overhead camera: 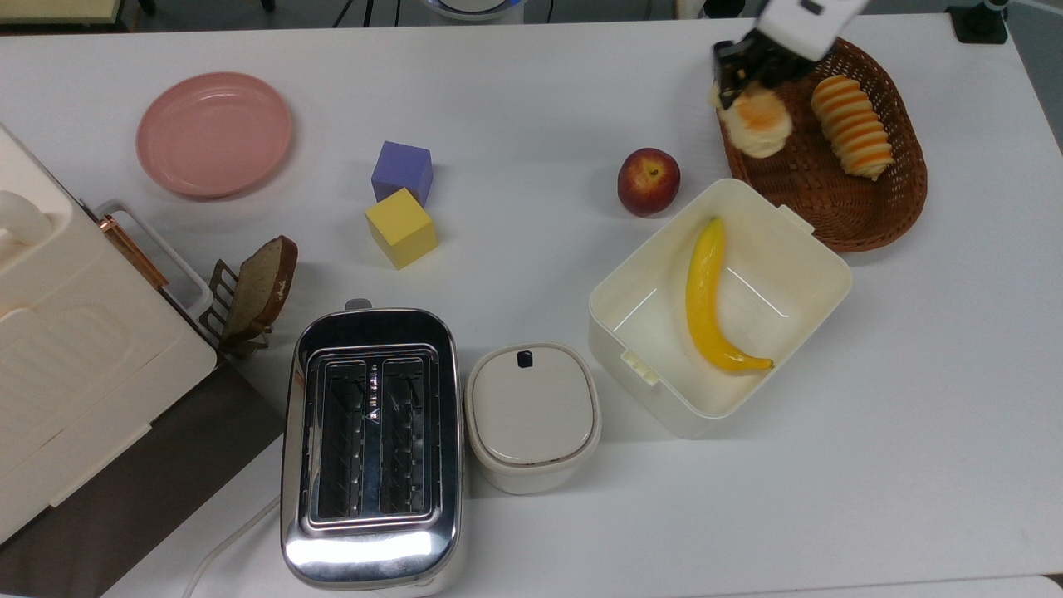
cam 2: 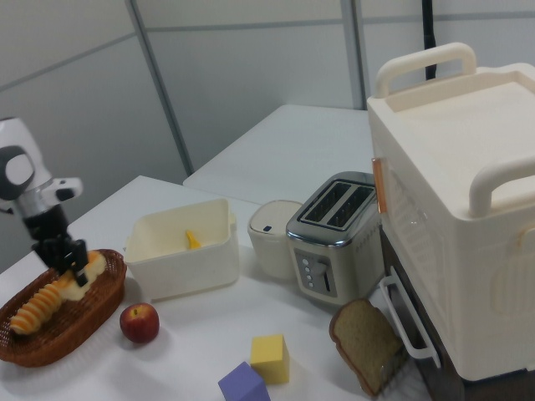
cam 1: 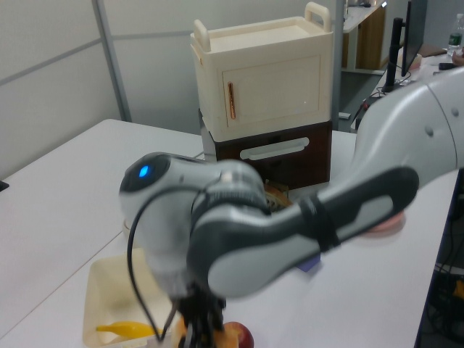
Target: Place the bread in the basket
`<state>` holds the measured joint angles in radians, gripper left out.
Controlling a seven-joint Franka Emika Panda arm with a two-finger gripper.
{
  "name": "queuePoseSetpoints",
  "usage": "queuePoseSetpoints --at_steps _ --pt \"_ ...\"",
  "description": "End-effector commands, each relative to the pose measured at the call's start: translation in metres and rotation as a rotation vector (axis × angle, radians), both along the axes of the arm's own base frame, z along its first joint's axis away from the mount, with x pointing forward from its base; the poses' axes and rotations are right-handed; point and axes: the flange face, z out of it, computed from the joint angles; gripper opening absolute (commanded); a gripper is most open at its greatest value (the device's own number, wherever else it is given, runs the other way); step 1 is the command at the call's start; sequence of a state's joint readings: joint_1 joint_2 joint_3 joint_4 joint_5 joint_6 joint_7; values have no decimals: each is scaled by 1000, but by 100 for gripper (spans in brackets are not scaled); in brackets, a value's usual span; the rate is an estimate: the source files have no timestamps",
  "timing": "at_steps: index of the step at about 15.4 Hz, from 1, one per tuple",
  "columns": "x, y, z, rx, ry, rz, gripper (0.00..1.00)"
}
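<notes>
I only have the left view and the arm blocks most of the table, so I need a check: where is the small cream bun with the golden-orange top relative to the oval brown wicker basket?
Observer: In the top view the small cream bun is over the oval brown wicker basket, just inside the rim on the top view's left.
Operator: Is the gripper holding it?
Observer: Yes. In the right view the gripper is shut on the bun, at about rim height.
Operator: Is anything already in the basket?
Observer: An orange-and-cream striped spiral pastry lies in it, to the top view's right of the bun, with a gap between them.
</notes>
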<state>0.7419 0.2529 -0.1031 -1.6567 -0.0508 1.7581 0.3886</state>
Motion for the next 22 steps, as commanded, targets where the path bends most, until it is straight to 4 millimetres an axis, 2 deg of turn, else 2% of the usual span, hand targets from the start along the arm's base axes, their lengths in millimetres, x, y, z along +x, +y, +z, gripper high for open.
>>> queuePoseSetpoints --at_steps 1,3,6,7,9,11,13,14,16,19,22 --pt "-12 40 -45 -61 26 -39 100" --pt "-6 50 -52 -63 17 -43 100" --pt "-6 50 -46 -63 9 -39 100" --pt "-2 51 -34 -49 -4 -40 100" --pt "2 35 -14 -48 -2 -67 100" --pt "19 -12 16 -48 11 -138 100" --pt "34 -68 52 -41 17 -220 100" --pt "42 -113 77 -29 20 -262 100" --pt "56 -191 108 15 25 -282 100" --pt "61 -279 138 50 4 -366 100" --pt "65 -350 148 66 -14 -441 100"
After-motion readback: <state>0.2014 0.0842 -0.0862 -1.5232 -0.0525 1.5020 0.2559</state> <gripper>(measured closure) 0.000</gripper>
